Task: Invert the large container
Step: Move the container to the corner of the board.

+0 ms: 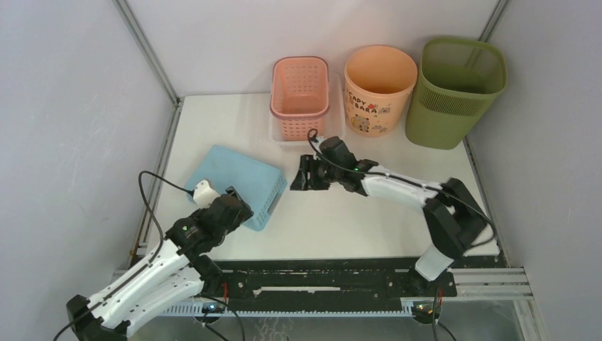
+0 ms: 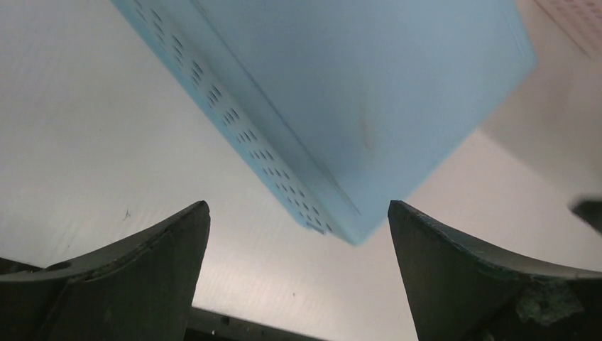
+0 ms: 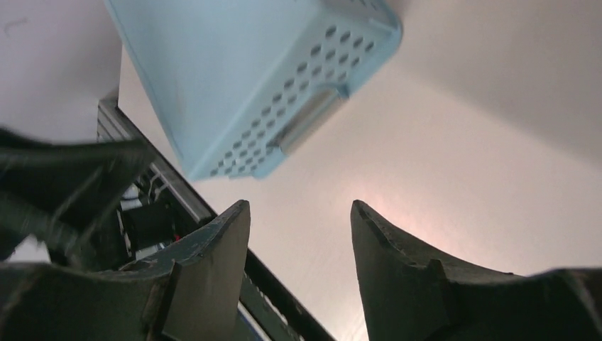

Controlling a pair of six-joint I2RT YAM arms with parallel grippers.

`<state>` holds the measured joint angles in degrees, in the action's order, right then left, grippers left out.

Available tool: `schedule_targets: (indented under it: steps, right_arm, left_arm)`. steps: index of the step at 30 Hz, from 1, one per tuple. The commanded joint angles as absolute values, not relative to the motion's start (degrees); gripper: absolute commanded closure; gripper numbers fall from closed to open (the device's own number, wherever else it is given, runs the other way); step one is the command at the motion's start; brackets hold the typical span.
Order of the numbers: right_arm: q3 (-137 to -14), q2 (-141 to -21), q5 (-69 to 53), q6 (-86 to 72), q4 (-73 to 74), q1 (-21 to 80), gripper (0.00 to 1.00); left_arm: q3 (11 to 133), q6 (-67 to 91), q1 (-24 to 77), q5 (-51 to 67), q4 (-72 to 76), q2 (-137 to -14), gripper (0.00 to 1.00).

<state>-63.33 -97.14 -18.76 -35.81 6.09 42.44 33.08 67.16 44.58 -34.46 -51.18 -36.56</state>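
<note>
table [image 1: 341, 229], left end effector [image 2: 298, 207] splayed, empty

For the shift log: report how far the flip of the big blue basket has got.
Done: the blue basket is turned upside down; the olive-green waste bin stands mouth up at the far right corner. In hand: nothing; the left gripper is open beside the upside-down blue basket, the right gripper open and empty near the centre. Left: draw the arms back.
</note>
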Motion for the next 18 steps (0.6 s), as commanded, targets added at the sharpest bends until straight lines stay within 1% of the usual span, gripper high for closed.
schedule_targets:
  steps: [1,8,11,13,15,18]
  right_arm:
    - [-57.4,-83.7,-15.4,-31.7,10.7,42.2,0.37]
    - [-49.3,-68.2,-12.6,-30.5,15.8,39.4,0.34]
    - [-46.9,-65.5,-12.2,-30.3,17.0,37.7,0.34]
    - [-45.7,-64.4,-12.4,-30.0,17.5,36.9,0.34]
    - [-44.6,-63.4,-12.7,-29.8,17.7,36.5,0.34]
    - [-43.4,-61.9,-12.9,-29.9,17.8,35.9,0.34]
  left_arm:
    - [29.6,60.0,36.5,-28.9,-40.5,-39.0,0.0]
    - [28.1,58.8,34.8,-25.2,-31.2,-46.5,0.01]
    - [27.1,59.8,33.3,-24.9,-27.7,-49.3,0.07]
    - [26.5,60.4,31.4,-24.5,-26.0,-50.3,0.13]
    - [26.5,60.8,29.2,-24.6,-25.3,-51.3,0.22]
    - [26.1,60.2,24.5,-22.8,-23.1,-53.2,0.28]
